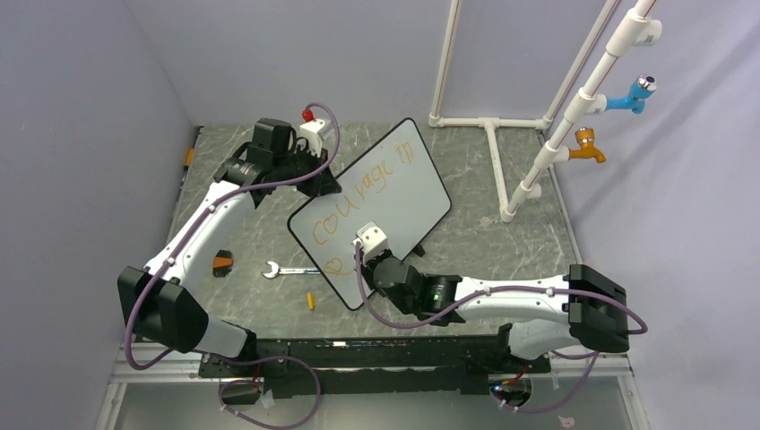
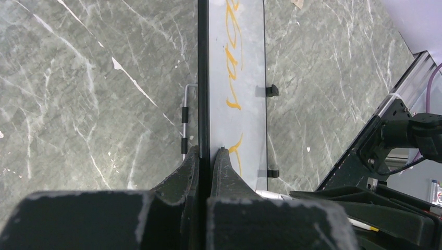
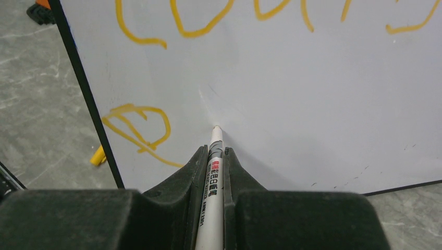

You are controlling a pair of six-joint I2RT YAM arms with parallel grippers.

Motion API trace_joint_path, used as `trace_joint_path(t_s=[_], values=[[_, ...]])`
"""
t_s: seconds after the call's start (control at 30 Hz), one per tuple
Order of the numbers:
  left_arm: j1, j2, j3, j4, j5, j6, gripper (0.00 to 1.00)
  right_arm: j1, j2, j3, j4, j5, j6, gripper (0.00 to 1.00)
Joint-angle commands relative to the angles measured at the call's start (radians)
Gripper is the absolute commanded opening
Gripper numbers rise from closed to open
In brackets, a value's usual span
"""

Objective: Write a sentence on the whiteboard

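The whiteboard [image 1: 414,179] stands tilted on the table, its black rim clamped on the upper left edge by my left gripper [image 1: 330,185]. In the left wrist view the left gripper [image 2: 208,151] is shut on the whiteboard's rim [image 2: 203,78]. The sentence [image 1: 358,193] runs in orange letters across the board, with a looped mark [image 3: 138,127] below the first row [image 3: 198,28]. My right gripper [image 3: 214,151] is shut on a white marker [image 3: 213,177]. The marker's tip [image 3: 216,127] is at the whiteboard's surface [image 3: 312,104], to the right of the loop.
A silver wrench [image 1: 285,270], a yellow marker cap [image 1: 311,301] and a small orange and black object [image 1: 221,262] lie on the marble table left of the board. A white pipe frame [image 1: 502,161] with blue and orange taps stands at the back right.
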Motion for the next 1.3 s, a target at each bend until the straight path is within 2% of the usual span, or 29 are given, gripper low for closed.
trace_joint_path(t_s=[0.0,0.2,0.43,0.73,1.13,1.27], values=[[0.003,-0.014,-0.009,-0.014,-0.208,0.106,0.00,-0.013,-0.020,0.050,-0.018,-0.023,-0.025,0.00],[0.003,-0.016,-0.008,-0.014,-0.206,0.106,0.00,-0.016,-0.106,0.019,0.005,-0.049,0.006,0.00],[0.003,-0.018,-0.012,-0.011,-0.201,0.106,0.00,-0.050,-0.062,0.021,0.049,-0.099,0.015,0.00],[0.003,-0.020,-0.012,-0.010,-0.190,0.111,0.00,-0.154,-0.035,-0.047,0.108,-0.201,0.079,0.00],[0.003,-0.020,-0.010,-0.008,-0.186,0.111,0.00,-0.155,-0.074,-0.172,0.085,-0.225,0.168,0.00],[0.003,-0.017,-0.011,-0.008,-0.184,0.109,0.00,-0.155,-0.076,-0.167,0.083,-0.214,0.164,0.00]])
